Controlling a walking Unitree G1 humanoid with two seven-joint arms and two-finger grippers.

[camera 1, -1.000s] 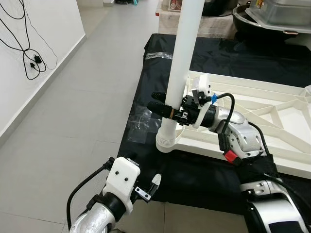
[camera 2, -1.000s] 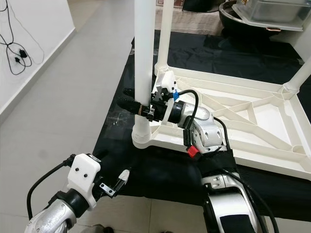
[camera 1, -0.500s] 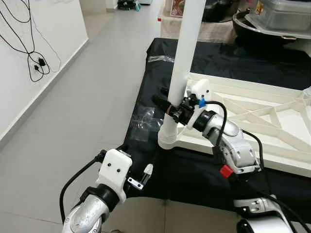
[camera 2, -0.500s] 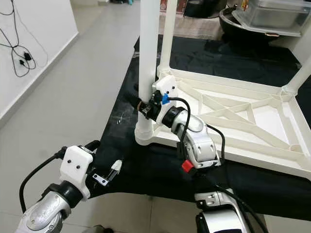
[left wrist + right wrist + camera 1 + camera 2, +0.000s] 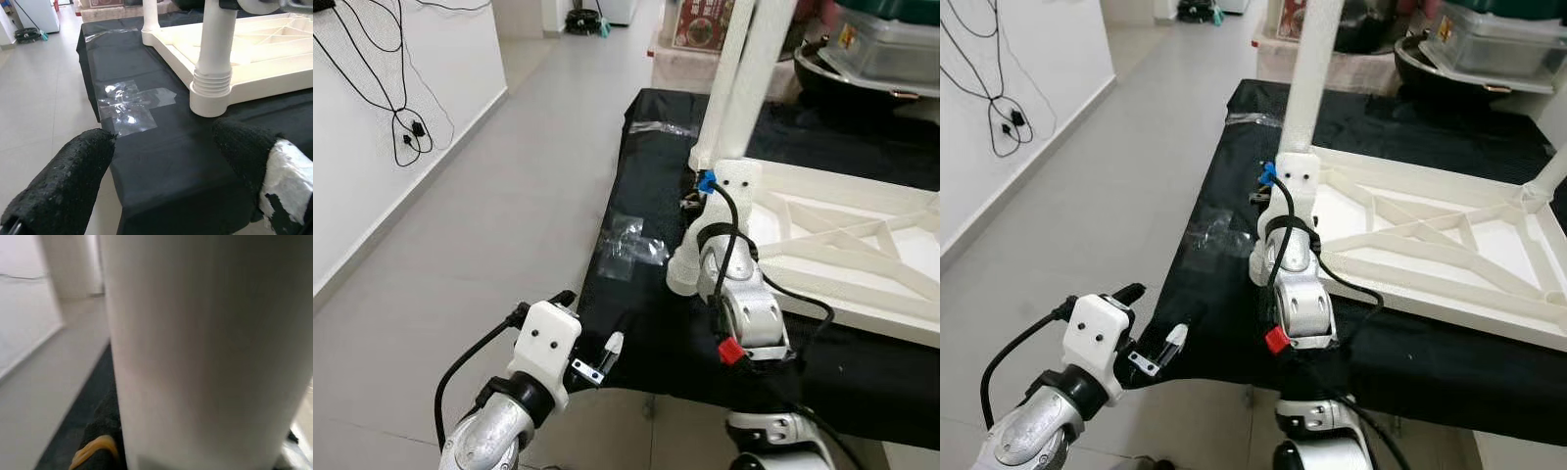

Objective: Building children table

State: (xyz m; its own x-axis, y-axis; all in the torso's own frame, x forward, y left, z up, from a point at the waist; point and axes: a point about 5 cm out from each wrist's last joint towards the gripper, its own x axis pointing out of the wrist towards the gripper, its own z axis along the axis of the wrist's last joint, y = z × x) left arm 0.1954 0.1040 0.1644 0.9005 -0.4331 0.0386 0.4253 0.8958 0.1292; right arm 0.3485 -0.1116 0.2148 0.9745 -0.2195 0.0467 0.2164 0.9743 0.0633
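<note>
An upturned white children's table point(image 5: 862, 294) lies on a black cloth. Its near-left leg point(image 5: 1310, 69) stands upright in a ribbed socket point(image 5: 210, 93) at the frame's corner. My right arm reaches straight ahead to that leg, and its white wrist hides most of my right gripper point(image 5: 694, 202). The right wrist view has the leg point(image 5: 195, 347) pressed close, with one black finger point(image 5: 98, 450) against it, so the gripper is shut on the leg. My left gripper point(image 5: 161, 142) hangs open and empty, low near the cloth's front edge, short of the socket.
A clear tape patch point(image 5: 628, 253) is stuck on the black cloth point(image 5: 646, 127). Grey tiled floor point(image 5: 460, 215) lies to the left, beside a white wall with black cables point(image 5: 406, 132). Bins and a basin point(image 5: 891, 54) stand behind the table. Another leg point(image 5: 1549, 174) rises far right.
My right arm has moved, so my right forearm now points straight away instead of in from the right. Its gripper stays on the leg. The left arm has barely moved.
</note>
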